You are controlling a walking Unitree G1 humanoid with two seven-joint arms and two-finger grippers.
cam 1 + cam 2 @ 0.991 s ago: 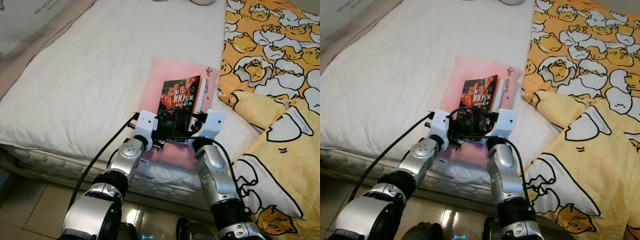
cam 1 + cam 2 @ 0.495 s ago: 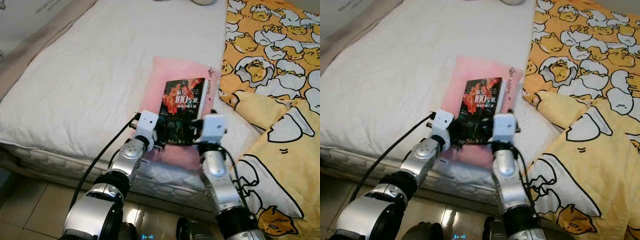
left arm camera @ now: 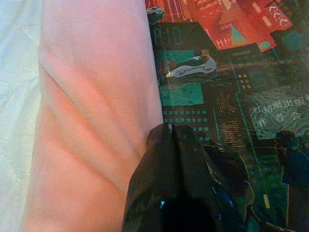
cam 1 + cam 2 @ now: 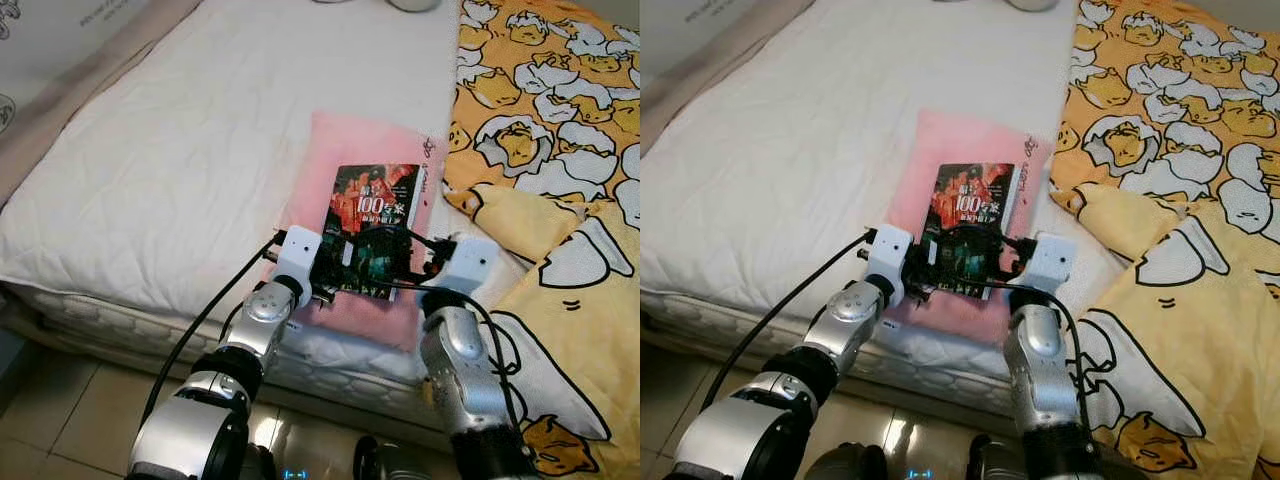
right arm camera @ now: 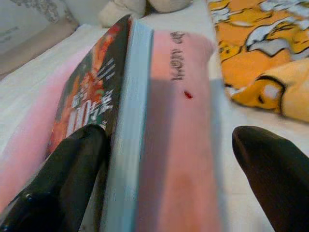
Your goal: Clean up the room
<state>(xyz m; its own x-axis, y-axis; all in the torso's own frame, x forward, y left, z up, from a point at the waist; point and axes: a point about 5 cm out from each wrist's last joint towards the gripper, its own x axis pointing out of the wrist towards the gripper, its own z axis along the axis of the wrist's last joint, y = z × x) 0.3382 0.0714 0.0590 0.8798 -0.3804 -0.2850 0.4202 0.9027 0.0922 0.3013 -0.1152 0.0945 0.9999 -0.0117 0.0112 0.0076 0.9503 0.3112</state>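
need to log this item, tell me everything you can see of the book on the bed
The book is a thick paperback with a dark cover of red and teal artwork, "100" in white, and pale page edges. It lies flat, cover up, on a pink cloth spread over the white mattress. The left gripper, shut, rests at its near corner; the right gripper is open, one finger on the cover.

Bedroom: white mattress [image 4: 200, 150], egg-print duvet [image 4: 560, 150].

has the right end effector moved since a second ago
Yes. The right end effector swung out from over the book toward the yellow quilt, past the pink towel's edge.
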